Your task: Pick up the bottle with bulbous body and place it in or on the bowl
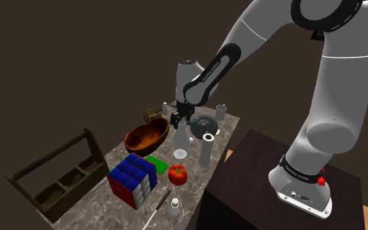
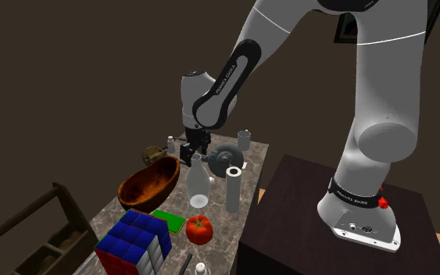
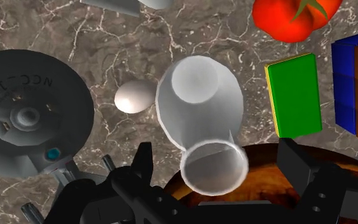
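Note:
The bottle with the bulbous body (image 1: pixel 180 142) is pale and translucent, and it stands upright on the marble table just right of the brown wooden bowl (image 1: pixel 146 136). My black gripper (image 1: pixel 180 120) hangs straight over its neck. In the wrist view the gripper (image 3: pixel 217 153) is open, and the bottle (image 3: pixel 199 102) has its mouth between the two fingers (image 3: pixel 142 162) without touching either. The bowl's rim (image 3: pixel 266 184) lies close behind the mouth. In the second exterior view the gripper (image 2: pixel 193 148) sits at the top of the bottle (image 2: pixel 198 183), beside the bowl (image 2: pixel 148 183).
Close around the bottle are a white cylinder (image 1: pixel 206 149), a grey starship model (image 1: pixel 205 124), a white egg (image 3: pixel 135 97), a green block (image 1: pixel 155 163) and a tomato (image 1: pixel 178 174). Nearer the front stand a colour cube (image 1: pixel 133 180) and a small bottle (image 1: pixel 174 208). A wooden caddy (image 1: pixel 58 173) sits left.

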Tool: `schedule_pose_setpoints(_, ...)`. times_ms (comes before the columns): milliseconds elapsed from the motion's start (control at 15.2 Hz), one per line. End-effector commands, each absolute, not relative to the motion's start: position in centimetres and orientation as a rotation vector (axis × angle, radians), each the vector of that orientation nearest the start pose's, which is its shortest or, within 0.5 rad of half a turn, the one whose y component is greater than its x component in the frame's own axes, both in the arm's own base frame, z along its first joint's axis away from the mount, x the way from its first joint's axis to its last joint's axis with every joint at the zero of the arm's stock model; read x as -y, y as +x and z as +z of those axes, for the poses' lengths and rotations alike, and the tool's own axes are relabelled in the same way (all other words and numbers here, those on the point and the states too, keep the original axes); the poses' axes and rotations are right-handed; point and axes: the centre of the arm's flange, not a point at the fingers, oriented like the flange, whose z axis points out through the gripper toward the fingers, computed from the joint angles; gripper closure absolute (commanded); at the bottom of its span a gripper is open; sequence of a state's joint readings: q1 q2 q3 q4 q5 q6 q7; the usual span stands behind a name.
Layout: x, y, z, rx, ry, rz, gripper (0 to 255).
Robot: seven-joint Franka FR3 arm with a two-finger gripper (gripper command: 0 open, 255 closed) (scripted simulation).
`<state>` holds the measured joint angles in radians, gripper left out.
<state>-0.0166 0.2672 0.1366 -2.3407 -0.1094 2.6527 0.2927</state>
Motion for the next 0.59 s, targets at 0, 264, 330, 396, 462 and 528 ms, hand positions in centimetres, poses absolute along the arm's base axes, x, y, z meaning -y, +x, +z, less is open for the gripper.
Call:
schedule_pose_setpoints(0,-6.52,51.76,21.4,-0.131,-3.145,-0.082,0)
schedule_pose_setpoints(264,-6.51,51.8,20.57,-0.131,-3.145,-0.082,0)
schedule_pose_setpoints(330,-6.51,51.8,20.57,-0.131,-3.145,-0.082,0)
schedule_pose_setpoints(396,-6.51,51.8,20.57,-0.131,-3.145,-0.082,0)
schedule_pose_setpoints(462,-6.51,51.8,20.57,-0.131,-3.145,-0.082,0)
schedule_pose_setpoints(528,-6.51,51.8,20.57,-0.131,-3.145,-0.082,0)
